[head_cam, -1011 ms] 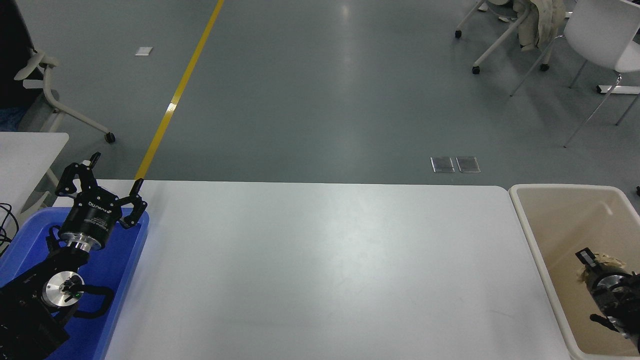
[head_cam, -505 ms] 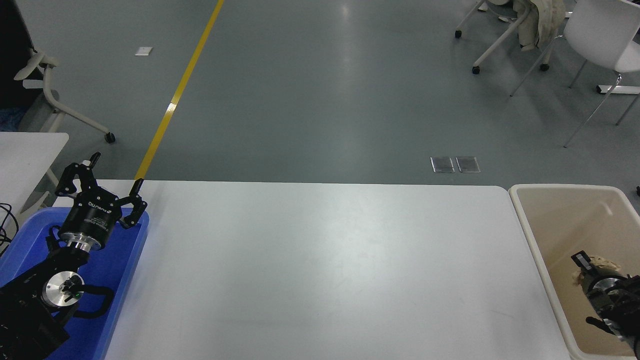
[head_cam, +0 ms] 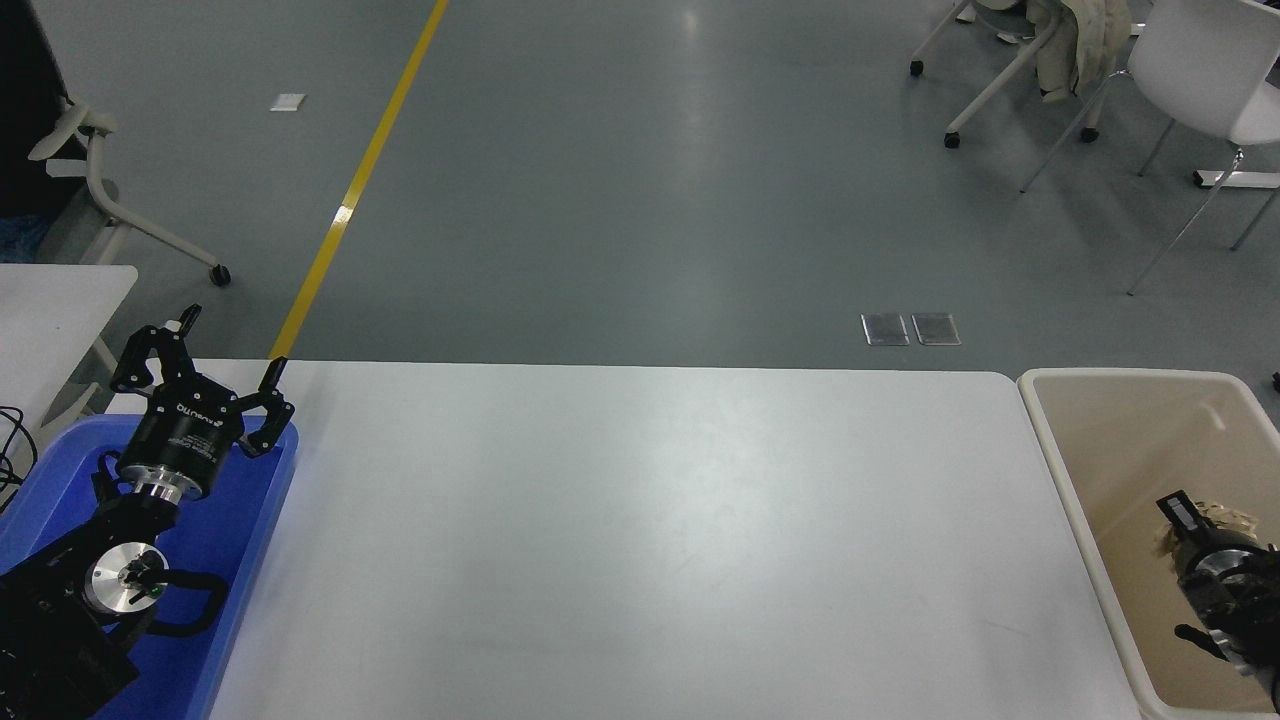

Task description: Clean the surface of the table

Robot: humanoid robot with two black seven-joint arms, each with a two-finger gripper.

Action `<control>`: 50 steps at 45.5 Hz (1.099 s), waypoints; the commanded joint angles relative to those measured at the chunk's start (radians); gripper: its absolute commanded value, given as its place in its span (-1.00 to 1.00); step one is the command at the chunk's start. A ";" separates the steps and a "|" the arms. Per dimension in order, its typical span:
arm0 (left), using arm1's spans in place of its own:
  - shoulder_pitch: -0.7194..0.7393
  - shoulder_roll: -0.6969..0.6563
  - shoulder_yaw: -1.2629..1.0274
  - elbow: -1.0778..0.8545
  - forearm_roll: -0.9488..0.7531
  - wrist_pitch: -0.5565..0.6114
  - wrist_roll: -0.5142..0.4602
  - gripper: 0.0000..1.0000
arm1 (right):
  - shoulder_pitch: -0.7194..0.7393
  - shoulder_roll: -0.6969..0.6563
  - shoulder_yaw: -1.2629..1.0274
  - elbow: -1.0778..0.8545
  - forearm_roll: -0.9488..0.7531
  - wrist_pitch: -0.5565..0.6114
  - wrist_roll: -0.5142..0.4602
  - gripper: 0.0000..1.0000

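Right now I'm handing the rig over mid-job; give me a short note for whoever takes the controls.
Left tool: open, parked over the blue bin at the lower left.
Right tool: down inside the beige bin at the table's right end, against a pale crumpled wad; it grips the wad.
Table surface: nothing loose shows on it.
Done: the tabletop looks cleared.
Left: probably lift the wad out of the bin with the right arm and check the tabletop once more.
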 commanded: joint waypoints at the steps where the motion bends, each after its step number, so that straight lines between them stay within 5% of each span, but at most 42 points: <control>1: 0.000 0.000 0.000 0.000 0.000 0.000 0.000 1.00 | 0.008 -0.005 0.006 0.008 0.006 0.004 -0.001 0.95; 26: 0.000 0.000 0.000 0.000 0.000 -0.001 0.000 1.00 | 0.211 -0.166 0.327 0.133 0.009 0.004 0.000 0.96; 36: 0.000 0.000 0.000 0.000 0.000 -0.001 0.000 1.00 | 0.312 -0.251 0.474 0.231 0.258 0.005 0.002 0.96; 50: 0.000 0.000 0.000 0.000 0.000 0.000 0.000 1.00 | 0.404 -0.294 0.664 0.388 0.270 0.004 0.023 0.96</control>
